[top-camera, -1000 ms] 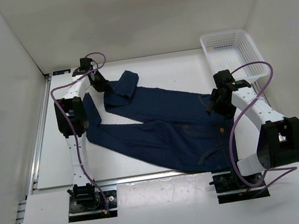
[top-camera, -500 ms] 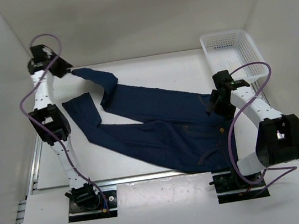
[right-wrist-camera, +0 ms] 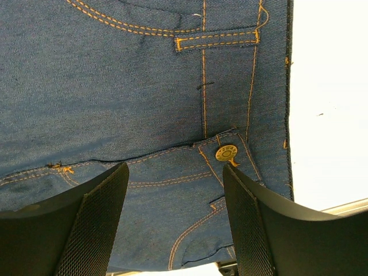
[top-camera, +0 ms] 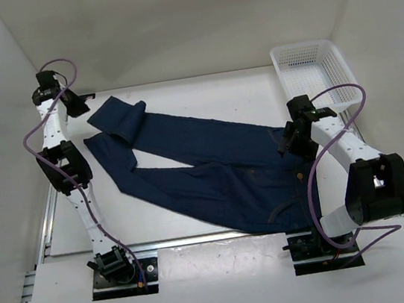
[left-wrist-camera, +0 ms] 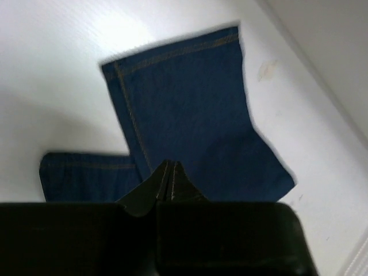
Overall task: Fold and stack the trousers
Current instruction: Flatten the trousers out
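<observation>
**Your left gripper (left-wrist-camera: 168,175) closed on nothing, right gripper (right-wrist-camera: 172,178) open over the waist of the dark navy-blue denim jeans (top-camera: 204,166)**

Your left gripper sits at the far left corner of the white table (top-camera: 238,90), its two fingers pressed together with no cloth between them. Seen from its wrist camera, the fingertips point at the hemmed cuff of one leg (left-wrist-camera: 184,109), which lies flat just beyond them. The second cuff (left-wrist-camera: 86,175) lies to the left of it. From above, that gripper stands just beside the far leg's end, apart from it.

The jeans lie spread across the table, with the legs running to the far left and the waist at the near right.

Your right gripper is over the waist, its fingers standing wide apart and gripping nothing. A small brass button (right-wrist-camera: 226,153) and orange stitching show between them. The fingers do not touch the cloth.

A white plastic mesh basket (top-camera: 302,46) stands at the far right corner, apart from the jeans.
</observation>
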`<control>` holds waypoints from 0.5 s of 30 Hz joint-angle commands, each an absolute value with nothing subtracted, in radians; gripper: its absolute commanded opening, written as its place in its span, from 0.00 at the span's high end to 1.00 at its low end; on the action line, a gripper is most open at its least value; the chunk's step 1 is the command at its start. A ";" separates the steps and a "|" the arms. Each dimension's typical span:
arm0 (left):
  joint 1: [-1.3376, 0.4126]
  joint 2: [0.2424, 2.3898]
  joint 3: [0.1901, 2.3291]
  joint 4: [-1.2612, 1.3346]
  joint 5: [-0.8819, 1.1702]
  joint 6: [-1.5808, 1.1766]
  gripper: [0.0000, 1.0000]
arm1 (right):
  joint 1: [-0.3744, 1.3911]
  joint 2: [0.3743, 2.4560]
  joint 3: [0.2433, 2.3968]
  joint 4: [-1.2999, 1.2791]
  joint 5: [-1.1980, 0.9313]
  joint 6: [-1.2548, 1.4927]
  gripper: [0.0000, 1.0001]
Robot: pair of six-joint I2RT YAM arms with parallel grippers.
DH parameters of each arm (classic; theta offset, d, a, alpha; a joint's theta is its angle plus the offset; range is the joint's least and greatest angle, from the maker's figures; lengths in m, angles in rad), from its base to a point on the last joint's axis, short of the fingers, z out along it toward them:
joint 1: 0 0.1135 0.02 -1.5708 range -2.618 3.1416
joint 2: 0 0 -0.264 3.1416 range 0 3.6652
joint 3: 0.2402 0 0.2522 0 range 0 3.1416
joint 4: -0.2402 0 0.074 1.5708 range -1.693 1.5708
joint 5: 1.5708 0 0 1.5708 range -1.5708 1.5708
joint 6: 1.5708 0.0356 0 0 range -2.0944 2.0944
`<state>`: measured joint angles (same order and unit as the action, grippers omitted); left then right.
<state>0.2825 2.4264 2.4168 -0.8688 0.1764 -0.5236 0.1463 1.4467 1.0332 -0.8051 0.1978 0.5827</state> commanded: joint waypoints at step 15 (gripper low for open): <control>0.132 2.555 2.459 -0.965 0.117 -0.497 0.70 | 0.160 1.451 1.065 -0.776 0.086 0.541 0.56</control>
<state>0.1219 2.4889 2.3764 -0.9394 0.1551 -0.4725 0.1539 1.4570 1.0473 -0.7860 0.1169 0.5457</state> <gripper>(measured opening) 0.303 0.441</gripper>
